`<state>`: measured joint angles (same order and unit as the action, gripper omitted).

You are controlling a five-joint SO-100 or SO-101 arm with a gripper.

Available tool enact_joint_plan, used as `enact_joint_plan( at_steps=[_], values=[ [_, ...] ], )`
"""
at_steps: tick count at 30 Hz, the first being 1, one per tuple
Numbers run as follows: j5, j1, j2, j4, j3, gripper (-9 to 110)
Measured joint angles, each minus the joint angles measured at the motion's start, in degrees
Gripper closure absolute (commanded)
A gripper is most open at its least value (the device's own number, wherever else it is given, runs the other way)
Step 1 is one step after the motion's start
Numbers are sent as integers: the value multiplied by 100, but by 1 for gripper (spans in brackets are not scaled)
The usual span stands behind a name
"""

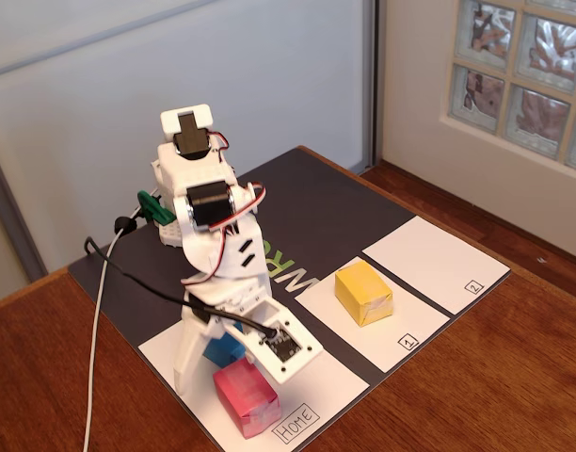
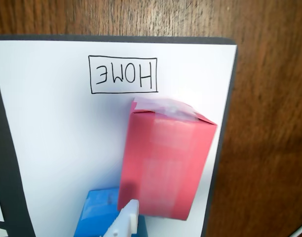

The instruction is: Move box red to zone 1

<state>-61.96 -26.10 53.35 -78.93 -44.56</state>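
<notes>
The red box (image 1: 245,396) lies on the white HOME sheet (image 1: 312,381) near its front edge, and in the wrist view the red box (image 2: 166,163) fills the middle, just below the HOME label. My gripper (image 1: 200,371) is lowered over the sheet, beside a blue box (image 1: 224,349) and just behind the red one. Only one white fingertip (image 2: 127,218) shows in the wrist view, over the blue box (image 2: 97,213) and by the red box's near corner, with nothing against it. Zone 1 (image 1: 415,325) lies to the right and carries a yellow box (image 1: 363,293).
A second white panel marked 2 (image 1: 437,262) lies right of zone 1 on the dark mat (image 1: 316,212). Bare wooden table (image 1: 514,377) surrounds the mat. Cables (image 1: 98,311) trail off to the left, and a wall and glass blocks stand behind.
</notes>
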Motion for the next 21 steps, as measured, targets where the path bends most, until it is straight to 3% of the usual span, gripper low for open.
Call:
enact_joint_plan(
  at_steps=[21],
  values=[
    [-316,308,-870,571,193,59]
  ],
)
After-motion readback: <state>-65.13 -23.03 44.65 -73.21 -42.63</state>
